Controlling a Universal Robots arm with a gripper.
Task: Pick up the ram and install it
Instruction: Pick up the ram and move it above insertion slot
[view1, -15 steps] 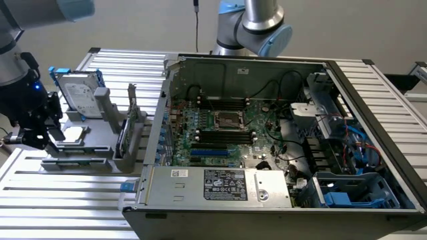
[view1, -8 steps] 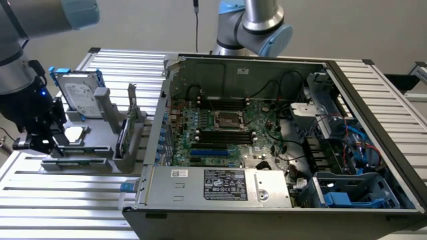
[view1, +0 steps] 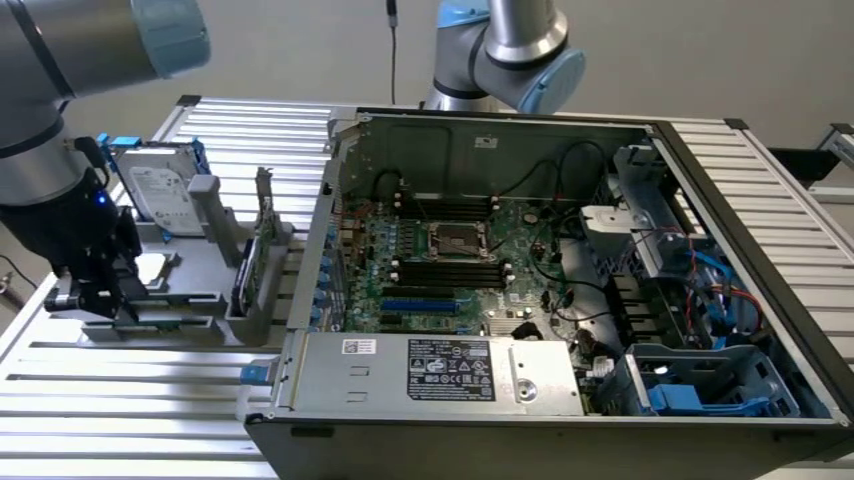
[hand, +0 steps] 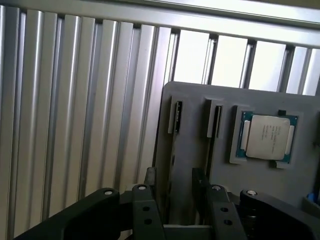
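My gripper (hand: 173, 179) hangs open over the near end of a grey parts holder (hand: 192, 100). Its two black fingertips (hand: 150, 176) stand either side of a narrow slot. A thin dark strip runs along that slot, seemingly the ram (hand: 173, 150) seen edge-on, and nothing is gripped. In the exterior view the gripper (view1: 91, 300) is low at the left end of the holder (view1: 200, 300), hiding only that end of the slot. The open computer case holds the motherboard (view1: 514, 285) with its black memory slots (view1: 447, 270).
A silver processor chip (hand: 267, 136) lies in a pocket of the holder, beside a second slot (hand: 215, 122). A hard drive with blue rails (view1: 160, 190) and a dark upright card (view1: 247, 275) stand on the holder. A second arm's base (view1: 514, 60) rises behind the case (view1: 441, 375).
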